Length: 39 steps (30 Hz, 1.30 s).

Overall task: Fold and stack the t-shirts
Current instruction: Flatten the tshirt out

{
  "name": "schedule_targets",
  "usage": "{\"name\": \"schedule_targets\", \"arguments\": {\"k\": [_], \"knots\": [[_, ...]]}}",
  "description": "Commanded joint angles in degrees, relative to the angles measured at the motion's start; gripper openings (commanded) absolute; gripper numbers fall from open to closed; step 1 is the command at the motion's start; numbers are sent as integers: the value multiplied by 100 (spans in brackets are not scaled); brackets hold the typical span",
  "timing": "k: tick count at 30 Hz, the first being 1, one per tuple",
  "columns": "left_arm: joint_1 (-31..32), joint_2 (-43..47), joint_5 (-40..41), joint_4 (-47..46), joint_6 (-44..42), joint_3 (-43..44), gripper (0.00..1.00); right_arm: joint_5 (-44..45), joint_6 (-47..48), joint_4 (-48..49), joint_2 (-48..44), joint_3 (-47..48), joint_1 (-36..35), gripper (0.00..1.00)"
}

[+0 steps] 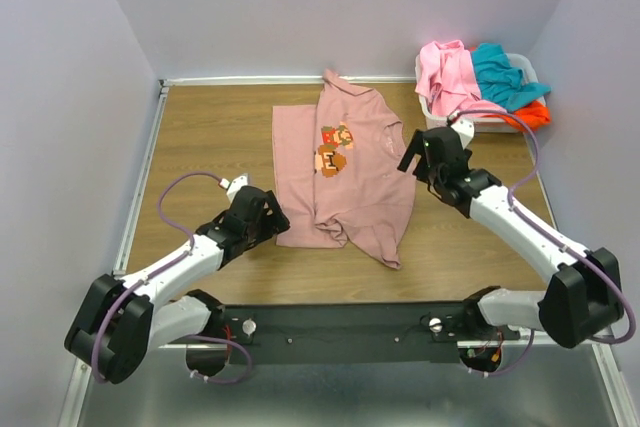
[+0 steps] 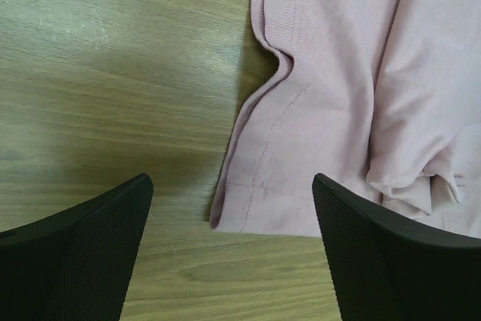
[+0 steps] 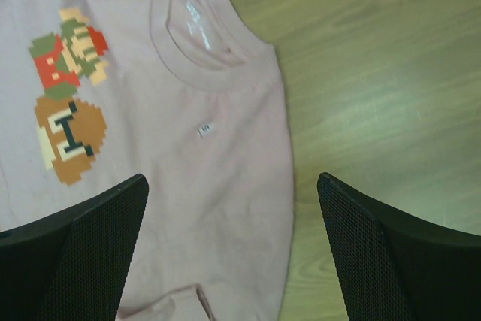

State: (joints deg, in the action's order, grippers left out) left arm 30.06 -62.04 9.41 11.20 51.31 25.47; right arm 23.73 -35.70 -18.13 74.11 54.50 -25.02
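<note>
The mauve-pink t-shirt (image 1: 345, 172) with its pixel-figure print (image 1: 335, 147) lies partly folded on the wooden table, collar at the right side. My left gripper (image 1: 270, 219) is open just off the shirt's near left corner; the left wrist view shows that hem corner (image 2: 255, 204) between my fingers (image 2: 83, 249). My right gripper (image 1: 418, 152) is open above the shirt's right edge; the right wrist view shows the collar (image 3: 214, 31), the print (image 3: 68, 99) and the shirt's edge (image 3: 282, 186). The bright pink (image 1: 447, 72), teal (image 1: 503, 77) and orange-red (image 1: 535, 114) t-shirts lie heaped in the basket.
A white plastic basket (image 1: 432, 110) stands at the far right corner of the table. Grey walls close the table on three sides. Bare wood (image 1: 200, 137) lies left of the shirt and near the front edge (image 1: 330, 272).
</note>
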Motion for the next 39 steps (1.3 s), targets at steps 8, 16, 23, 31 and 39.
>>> {"name": "schedule_targets", "arguments": {"k": [8,16,23,31,39], "knots": [[26,-650,-352,426,-279,405,82,-17,-481,-24,-1100,-792,-3,100],[280,-1573,-378,638,-455,924,68,272,-332,-24,-1548,-1020,5,100],[737,-2014,-265,1295,-254,1083,54,431,-279,-33,-1961,-1126,-3,100],[1019,-1513,-1,2034,274,1082,54,282,-244,-50,-2093,-1170,5,100],[1168,-1564,-9,1939,318,1126,54,229,-218,-50,-1856,-1152,-3,100]]}}
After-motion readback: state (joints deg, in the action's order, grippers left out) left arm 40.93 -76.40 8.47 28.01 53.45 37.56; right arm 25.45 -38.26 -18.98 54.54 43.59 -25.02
